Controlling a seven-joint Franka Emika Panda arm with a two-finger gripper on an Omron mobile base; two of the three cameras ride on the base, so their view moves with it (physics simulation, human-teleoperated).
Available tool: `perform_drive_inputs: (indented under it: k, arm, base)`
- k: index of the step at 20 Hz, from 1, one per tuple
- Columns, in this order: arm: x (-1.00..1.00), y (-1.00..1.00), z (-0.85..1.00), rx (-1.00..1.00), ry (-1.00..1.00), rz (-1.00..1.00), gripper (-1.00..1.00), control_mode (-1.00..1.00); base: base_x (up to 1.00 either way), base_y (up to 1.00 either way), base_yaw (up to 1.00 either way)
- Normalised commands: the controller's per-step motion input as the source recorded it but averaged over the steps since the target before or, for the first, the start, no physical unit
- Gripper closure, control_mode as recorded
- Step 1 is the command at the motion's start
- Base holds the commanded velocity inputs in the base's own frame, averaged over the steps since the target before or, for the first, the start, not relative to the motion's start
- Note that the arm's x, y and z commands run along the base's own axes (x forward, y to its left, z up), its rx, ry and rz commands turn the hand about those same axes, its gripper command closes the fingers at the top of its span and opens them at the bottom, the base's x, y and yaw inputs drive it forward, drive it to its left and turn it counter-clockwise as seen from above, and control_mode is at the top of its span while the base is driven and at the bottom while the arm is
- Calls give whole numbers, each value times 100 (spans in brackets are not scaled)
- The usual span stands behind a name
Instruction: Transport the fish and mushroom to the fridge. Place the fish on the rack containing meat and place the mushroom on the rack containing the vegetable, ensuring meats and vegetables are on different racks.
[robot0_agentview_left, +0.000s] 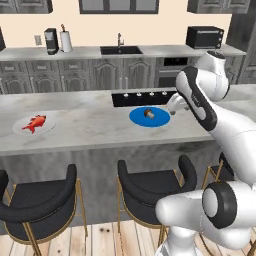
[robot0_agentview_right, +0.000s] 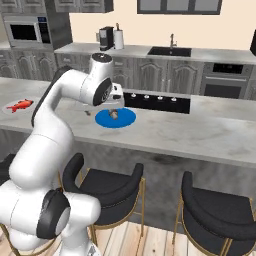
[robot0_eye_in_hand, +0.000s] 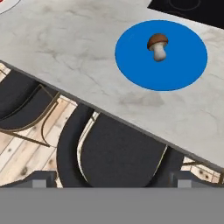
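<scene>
Left base view: marble desk (robot0_agentview_left: 90, 125) with stools below; the fish (robot0_agentview_left: 34, 122) lies on a pale plate (robot0_agentview_left: 50, 121) at the left, the mushroom (robot0_agentview_left: 149, 113) on a blue plate (robot0_agentview_left: 150, 120), well apart.
Right base view: white arm leans over the blue plate; the tool is hidden behind the wrist.
Hand view: mushroom lying on its side on the blue plate, near the desk edge; finger tips (robot0_eye_in_hand: 39, 178) spread wide, holding nothing.

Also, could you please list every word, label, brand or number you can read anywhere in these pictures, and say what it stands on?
None can be read.
The microwave and the coffee machine show no legible brand.
The cooktop has pale knob dots, too small to read as signs.
The blue plate under the mushroom and the white plate under the fish are plain.
</scene>
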Motion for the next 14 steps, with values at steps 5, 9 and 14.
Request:
perform_drive_inputs:
  k: [5, 9, 14]
  arm:
    - [79, 0, -36, -8, 0, 7, -100, -100]
    - [59, 5, -36, -6, 0, 2, -100, -100]
    - [57, 20, -29, 0, 1, 0, -100, -100]
  base:
    - [0, 0, 0]
    - [0, 0, 0]
    - [0, 0, 0]
